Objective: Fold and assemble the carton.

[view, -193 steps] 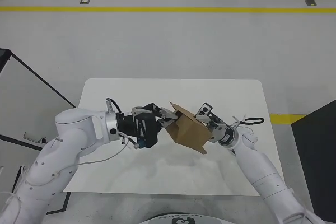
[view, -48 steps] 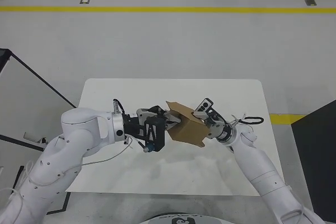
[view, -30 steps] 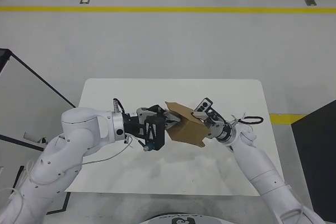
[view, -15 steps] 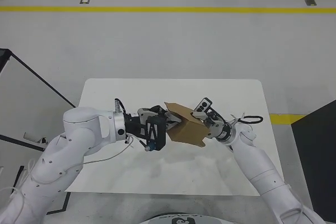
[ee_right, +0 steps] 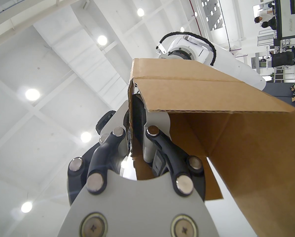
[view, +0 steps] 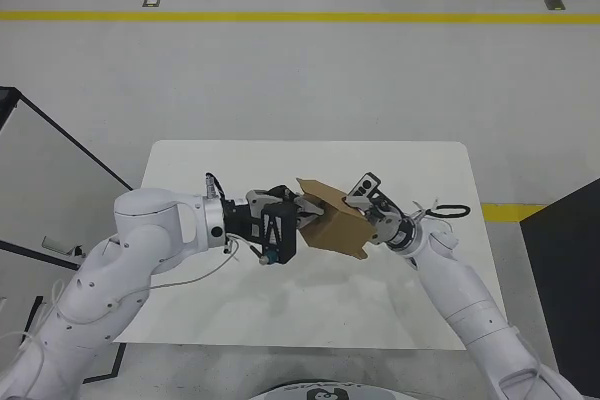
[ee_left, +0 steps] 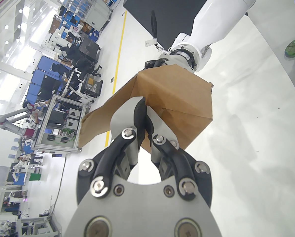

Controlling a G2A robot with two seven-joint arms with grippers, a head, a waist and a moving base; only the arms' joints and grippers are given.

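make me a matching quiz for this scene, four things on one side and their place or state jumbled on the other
1 brown cardboard carton
2 white rectangular table
3 yellow floor stripe
4 left arm's jaws

a shut on a cardboard edge
b held between both arms
c beyond the table's far edge
d beneath the carton

Pairs: 1-b, 2-d, 3-c, 4-a

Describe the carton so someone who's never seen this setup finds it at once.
Look at the white table from above: over its middle, two white arms meet. Held between them is the carton, a half-folded cardboard box with one flap sticking out, pinched by the left gripper on one side and the right gripper on the other. It is the only brown thing there.
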